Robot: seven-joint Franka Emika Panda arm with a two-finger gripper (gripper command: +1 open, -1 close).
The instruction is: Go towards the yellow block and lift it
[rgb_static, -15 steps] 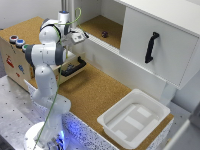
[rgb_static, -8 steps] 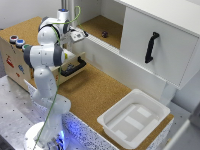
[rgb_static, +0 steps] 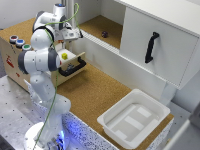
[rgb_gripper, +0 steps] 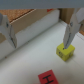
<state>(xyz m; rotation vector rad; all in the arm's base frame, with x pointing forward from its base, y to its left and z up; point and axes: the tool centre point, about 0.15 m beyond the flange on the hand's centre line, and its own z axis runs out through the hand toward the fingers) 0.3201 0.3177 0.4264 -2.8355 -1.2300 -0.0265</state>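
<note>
The yellow block (rgb_static: 64, 56) is a tiny bright cube lying in the open drawer (rgb_static: 76, 56) under the arm. In the wrist view the yellow block (rgb_gripper: 65, 50) sits on the pale drawer floor, just below one fingertip (rgb_gripper: 67, 42). A small red block (rgb_gripper: 48, 78) lies close beside it. My gripper (rgb_static: 76, 34) hangs above the drawer, open and empty. In the wrist view the gripper (rgb_gripper: 39, 40) has its fingers spread wide, and the block is off to one side of the gap, under one finger.
The drawer's black handle (rgb_static: 73, 68) faces the cork table. A white tray (rgb_static: 157, 111) stands at the exterior view's lower right. A white cabinet door with a black handle (rgb_static: 151, 47) is at the right. A dark object (rgb_static: 104, 34) lies on the back shelf. Coloured discs (rgb_static: 18, 41) sit on the box at the left.
The gripper has risen and shifted sideways above the drawer. It has opened fully, and the blocks have not moved.
</note>
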